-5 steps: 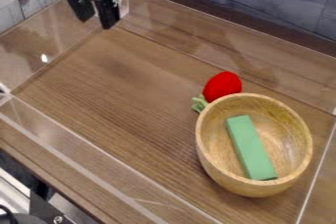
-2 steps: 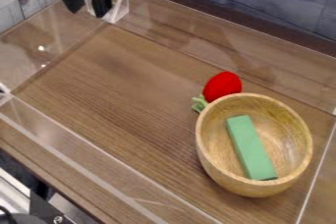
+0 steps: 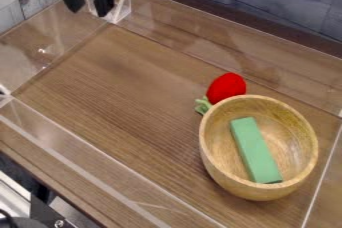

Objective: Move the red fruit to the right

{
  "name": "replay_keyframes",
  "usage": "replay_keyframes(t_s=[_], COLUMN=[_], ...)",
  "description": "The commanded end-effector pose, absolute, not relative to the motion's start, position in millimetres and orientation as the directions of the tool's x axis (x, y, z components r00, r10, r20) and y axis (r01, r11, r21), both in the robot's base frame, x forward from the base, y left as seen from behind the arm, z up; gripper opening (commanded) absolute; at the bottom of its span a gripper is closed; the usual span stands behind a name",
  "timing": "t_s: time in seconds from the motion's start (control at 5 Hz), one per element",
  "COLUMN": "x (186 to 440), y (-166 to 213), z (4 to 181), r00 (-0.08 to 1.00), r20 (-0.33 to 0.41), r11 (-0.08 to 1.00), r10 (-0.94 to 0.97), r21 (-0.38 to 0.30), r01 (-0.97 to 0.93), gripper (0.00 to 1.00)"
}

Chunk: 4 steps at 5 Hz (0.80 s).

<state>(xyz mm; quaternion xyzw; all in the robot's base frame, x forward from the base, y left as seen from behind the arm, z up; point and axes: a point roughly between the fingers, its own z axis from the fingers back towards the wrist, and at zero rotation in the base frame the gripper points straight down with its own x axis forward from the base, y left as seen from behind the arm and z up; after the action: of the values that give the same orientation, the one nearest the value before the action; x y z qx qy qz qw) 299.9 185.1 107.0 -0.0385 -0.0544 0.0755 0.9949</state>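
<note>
One risk you face: your gripper [image 3: 83, 5], jaws apart and empty at the desk's [image 3: 120, 92] far left corner, is well apart from the red fruit [image 3: 226, 86] touching the wooden bowl [image 3: 259, 148], so a careless descent could nudge that bowl.

Your gripper [image 3: 83, 2] sits at the far left corner of the scene, partly cut off by the top edge of the view. It points straight down. Its two dark fingers [image 3: 99, 3] stand apart, holding nothing between them.
</note>
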Motion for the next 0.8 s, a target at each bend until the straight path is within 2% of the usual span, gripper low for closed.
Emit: replay_keyframes(t_s=[0.0, 0.6], x=[301, 305], y=[180, 190], z=[128.0, 130.6], r00=[0.977, 0.984], r20=[0.172, 0.169], r11=[0.992, 0.998], r10=[0.123, 0.056], r21=[-0.038, -0.031], r01=[-0.118, -0.051], gripper=[1.0, 1.0])
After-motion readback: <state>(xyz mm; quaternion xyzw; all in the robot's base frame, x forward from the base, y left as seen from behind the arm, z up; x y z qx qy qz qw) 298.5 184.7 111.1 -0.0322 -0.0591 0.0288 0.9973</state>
